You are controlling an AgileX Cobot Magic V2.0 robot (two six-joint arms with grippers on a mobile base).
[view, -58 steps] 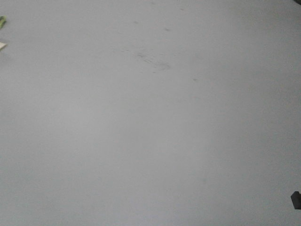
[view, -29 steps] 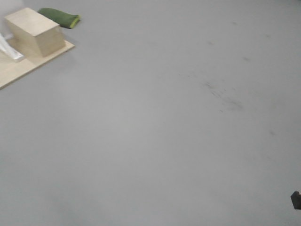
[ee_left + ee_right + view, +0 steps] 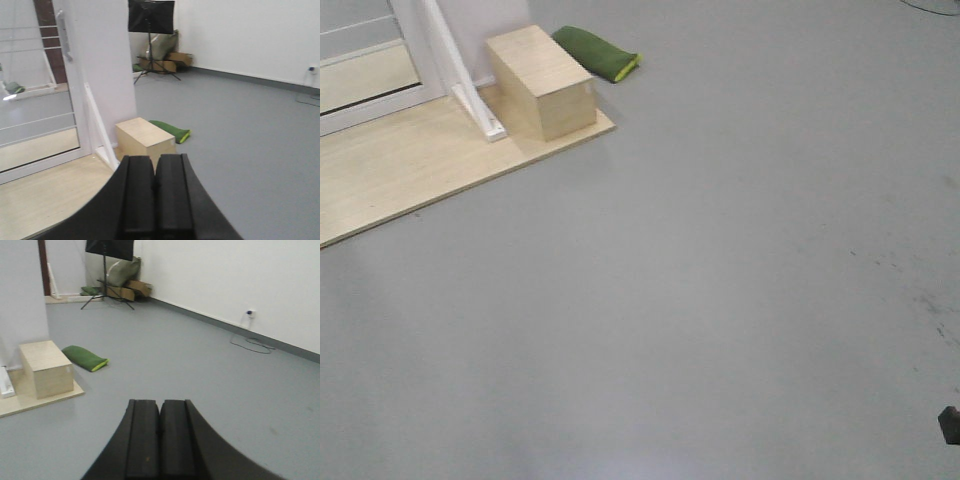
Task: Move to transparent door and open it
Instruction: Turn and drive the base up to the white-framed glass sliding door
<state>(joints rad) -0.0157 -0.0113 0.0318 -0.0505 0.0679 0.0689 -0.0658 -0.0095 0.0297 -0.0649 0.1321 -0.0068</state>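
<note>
Wood box, green cushion newly at upper left: turning toward transparent door, not reached. Left gripper, right gripper pressed together, empty.

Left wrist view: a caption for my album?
Shut left end effector; transparent door at left, wooden box and green bag ahead.

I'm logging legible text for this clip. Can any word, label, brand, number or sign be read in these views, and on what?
None can be read.
The pale wooden box, green padded bag, white-framed transparent door, left claw and right claw show no print.
The brown cardboard boxes by the far wall are too blurred to tell.
</note>
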